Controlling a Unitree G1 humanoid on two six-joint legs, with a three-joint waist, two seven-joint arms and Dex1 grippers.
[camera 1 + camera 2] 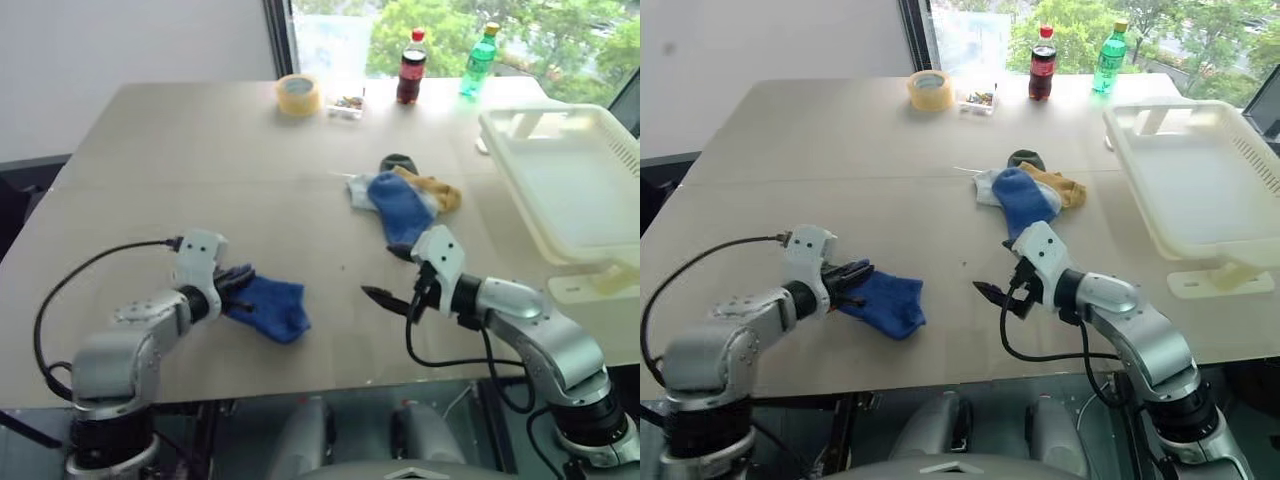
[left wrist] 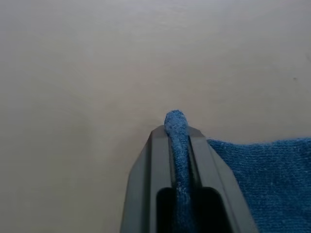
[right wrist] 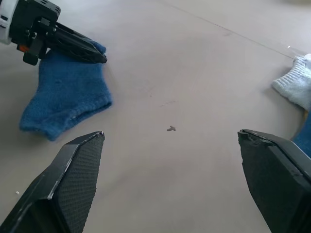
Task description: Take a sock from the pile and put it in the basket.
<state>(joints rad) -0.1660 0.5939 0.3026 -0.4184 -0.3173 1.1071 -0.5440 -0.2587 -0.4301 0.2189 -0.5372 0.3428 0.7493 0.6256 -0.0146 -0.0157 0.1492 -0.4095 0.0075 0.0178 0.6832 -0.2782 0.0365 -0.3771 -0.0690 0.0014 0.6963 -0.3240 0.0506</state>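
Noting the left gripper [image 2: 176, 133] clenched on a fold of the blue sock [image 1: 270, 305], we see the basket [image 1: 580, 190] lies across the table at far right; the right gripper [image 3: 170, 170], spread empty, sits nearer the basket and the pile [image 1: 405, 200].

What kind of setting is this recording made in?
Most likely an office or lab room set up for a sorting test: a large plain table stands by a window with trees outside, with drink bottles, a tape roll and a white basket on it.
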